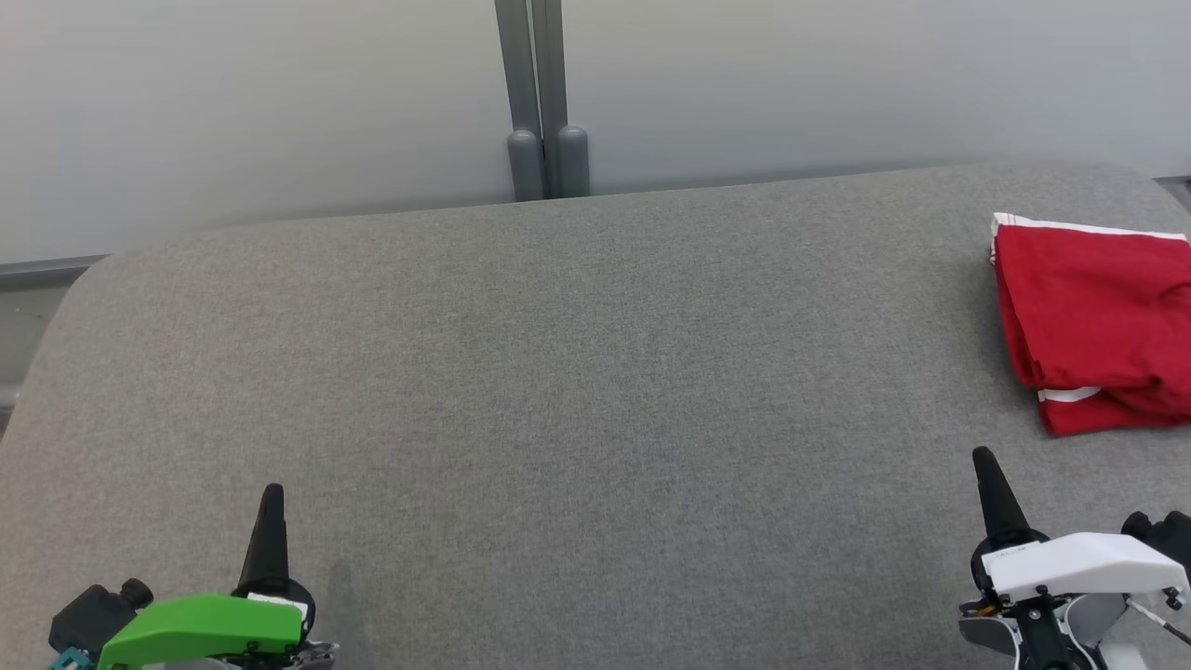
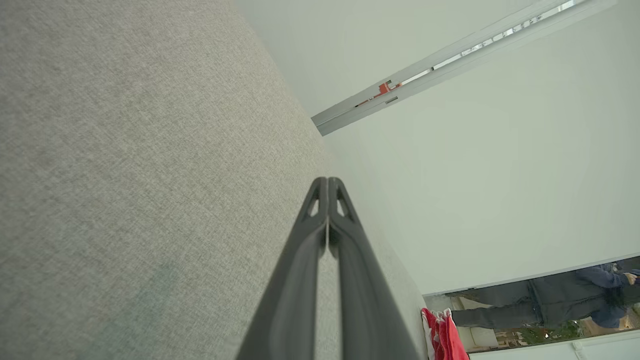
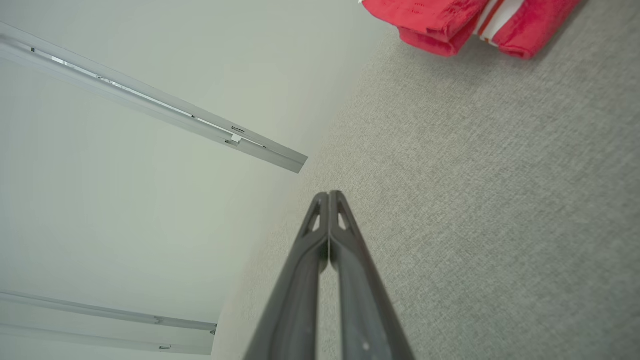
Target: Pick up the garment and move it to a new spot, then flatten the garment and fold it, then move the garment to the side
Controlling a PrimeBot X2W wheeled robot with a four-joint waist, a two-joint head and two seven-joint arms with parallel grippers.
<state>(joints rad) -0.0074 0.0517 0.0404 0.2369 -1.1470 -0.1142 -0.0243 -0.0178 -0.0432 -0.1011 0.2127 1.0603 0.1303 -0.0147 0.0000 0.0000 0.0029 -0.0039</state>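
Left gripper (image 1: 271,502): long dark tapered fingers are pressed together tip to tip, nothing clamped; small triangular cut-outs are seen just behind the tips. It is carried on a glossy green housing (image 1: 205,628) at the near left. Right gripper (image 1: 989,473): same state, fingers together and empty, mounted on a white housing (image 1: 1084,563) at the near right. Both are held low over a grey coarse-woven fabric surface (image 1: 577,372) with rounded corners. The garment (image 1: 1089,326) is found at the far right of that surface, ahead of the right gripper and apart from it: a folded soft red bundle, white stripe trim along the far edge and at the near fold, partly cut by the view's edge. Beyond, a pale matte wall (image 1: 279,112) is split by a grey post (image 1: 542,93)
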